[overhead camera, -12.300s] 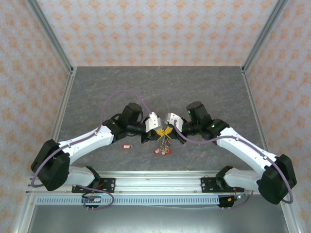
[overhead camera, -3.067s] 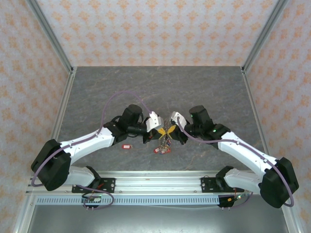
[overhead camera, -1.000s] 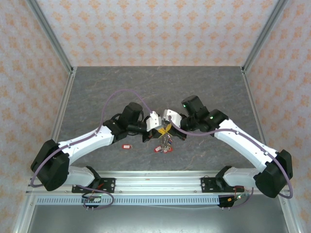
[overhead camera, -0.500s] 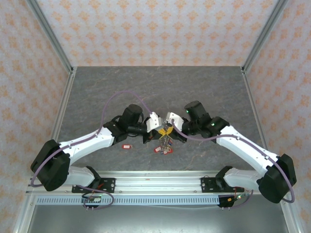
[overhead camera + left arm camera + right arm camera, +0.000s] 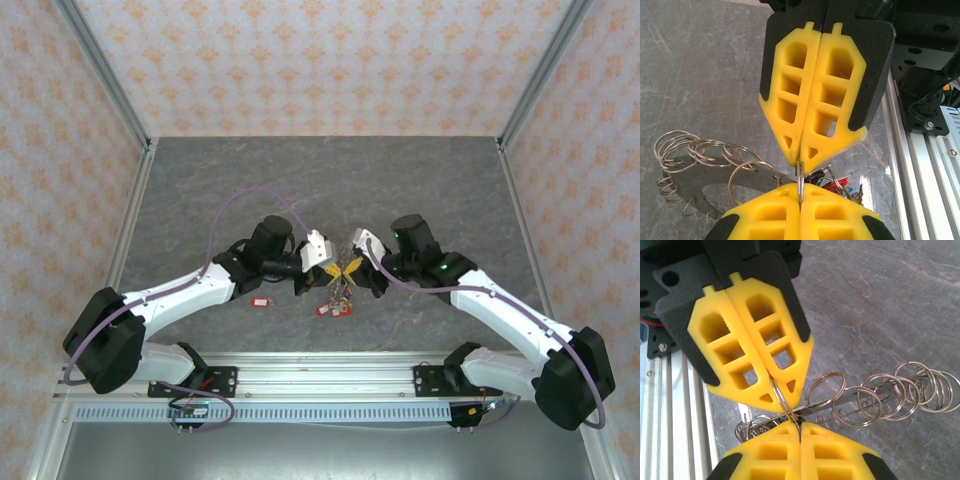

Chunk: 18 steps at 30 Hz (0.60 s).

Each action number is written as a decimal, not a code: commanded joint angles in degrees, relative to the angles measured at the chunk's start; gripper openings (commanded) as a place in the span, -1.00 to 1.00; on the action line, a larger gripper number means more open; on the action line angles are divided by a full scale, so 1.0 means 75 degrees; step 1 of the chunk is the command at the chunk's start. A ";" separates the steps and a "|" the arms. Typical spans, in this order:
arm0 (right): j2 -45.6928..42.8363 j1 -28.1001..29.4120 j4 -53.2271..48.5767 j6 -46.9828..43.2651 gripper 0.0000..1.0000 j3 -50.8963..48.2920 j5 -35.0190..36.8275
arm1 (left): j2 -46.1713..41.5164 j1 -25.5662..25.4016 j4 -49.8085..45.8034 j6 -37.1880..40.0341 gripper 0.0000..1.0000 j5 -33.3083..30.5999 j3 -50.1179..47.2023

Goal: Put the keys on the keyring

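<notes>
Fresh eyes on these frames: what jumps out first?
The left gripper and right gripper meet yellow tip to tip at the table's centre. Both are shut on the thin wire of the keyring. A chain of split rings trails off it, and a lone red-tagged key lies on the table beside the left arm's wrist.

Bright, even light from above; soft dark shadows under rings (image 5: 694, 149) on tabletop (image 5: 700, 60). Wrist views sharp; faint glints on metal.
</notes>
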 commanded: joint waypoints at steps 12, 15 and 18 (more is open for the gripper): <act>-0.0047 -0.0077 -0.0238 0.1288 -1.00 0.0955 -0.0289 | -0.0055 -0.0066 -0.0970 0.1154 -1.00 -0.0335 0.0516; 0.0080 -0.0080 -0.0544 0.1149 -1.00 0.1206 -0.0411 | -0.0100 -0.0069 -0.0985 0.1180 -1.00 -0.0349 0.0493; 0.0228 -0.0080 -0.0788 0.1140 -1.00 0.1442 -0.0415 | -0.0160 -0.0068 -0.0844 0.1073 -1.00 -0.0339 0.0425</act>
